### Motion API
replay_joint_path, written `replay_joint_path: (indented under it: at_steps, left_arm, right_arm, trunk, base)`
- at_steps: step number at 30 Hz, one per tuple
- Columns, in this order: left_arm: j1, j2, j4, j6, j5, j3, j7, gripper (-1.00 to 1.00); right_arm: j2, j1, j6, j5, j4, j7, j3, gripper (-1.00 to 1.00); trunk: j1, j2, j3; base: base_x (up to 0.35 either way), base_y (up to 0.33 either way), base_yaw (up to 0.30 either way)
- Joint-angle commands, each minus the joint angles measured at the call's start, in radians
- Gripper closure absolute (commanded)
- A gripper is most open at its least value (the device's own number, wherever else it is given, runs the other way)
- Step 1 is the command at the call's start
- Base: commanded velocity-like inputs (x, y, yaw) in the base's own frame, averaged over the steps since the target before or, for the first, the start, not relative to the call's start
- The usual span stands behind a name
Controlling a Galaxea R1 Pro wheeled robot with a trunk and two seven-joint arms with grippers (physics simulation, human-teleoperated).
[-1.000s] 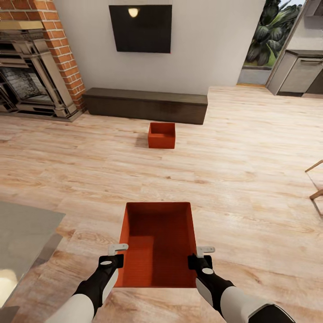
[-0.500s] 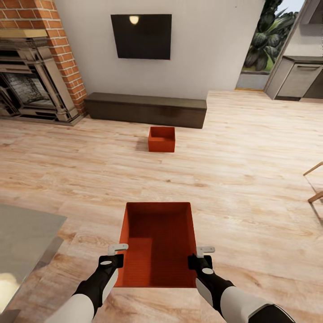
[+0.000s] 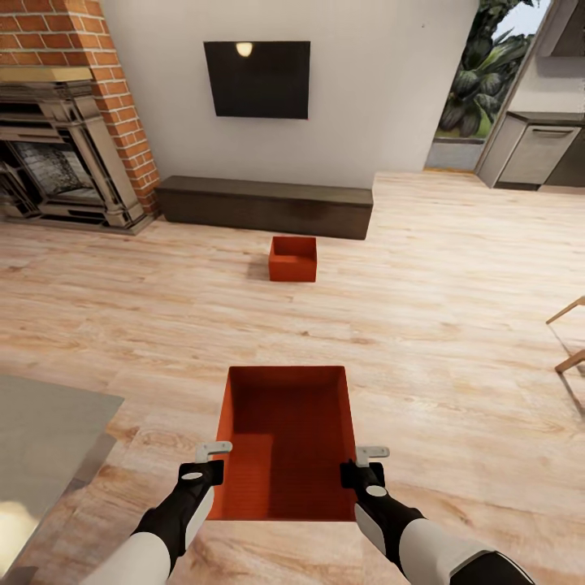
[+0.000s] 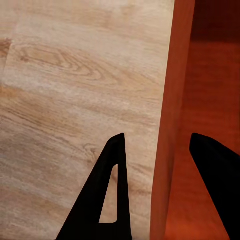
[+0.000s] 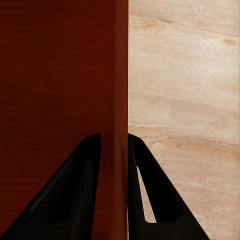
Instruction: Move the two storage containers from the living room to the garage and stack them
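Stage: early, living room | near storage container [image 3: 284, 443] carried over the wood floor [image 3: 455, 341] | right hand [image 3: 363, 458] pinches its wall; left hand [image 3: 213, 455] straddles the opposite wall, gapped | second container [image 3: 293, 258] by dark bench [image 3: 264, 205] | garage stacking pending

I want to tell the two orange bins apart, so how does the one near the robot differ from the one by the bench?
The near container sits between both grippers, the left gripper and the right gripper, each straddling a side wall; the far container stands alone on the wood floor before the bench. The near one looks bigger, being closer. Both are orange-red, open-topped and empty.
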Motion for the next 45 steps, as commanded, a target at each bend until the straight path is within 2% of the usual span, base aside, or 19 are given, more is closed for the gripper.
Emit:
replay_joint_path:
  at_steps: [1,23,45]
  left_arm:
    - [0.0,-0.001,-0.002,0.007,-0.014,0.009,0.001,1.0]
    - [0.0,-0.001,-0.004,0.007,-0.013,0.009,0.001,1.0]
    - [0.0,-0.001,-0.006,0.005,-0.013,0.008,0.004,1.0]
  right_arm:
    - [0.0,-0.001,-0.006,-0.012,0.001,-0.004,-0.006,1.0]
    - [0.0,-0.001,-0.007,-0.012,0.001,-0.004,-0.008,1.0]
    - [-0.002,-0.001,-0.008,-0.013,0.001,-0.004,-0.008,1.0]
  trunk:
    - [-0.004,0.006,0.004]
    - [-0.088,0.16,0.105]
    - [-0.088,0.16,0.138]
  base:
    - [0.0,0.0,0.0]
    - [0.0,0.0,0.0]
    - [0.0,0.0,0.0]
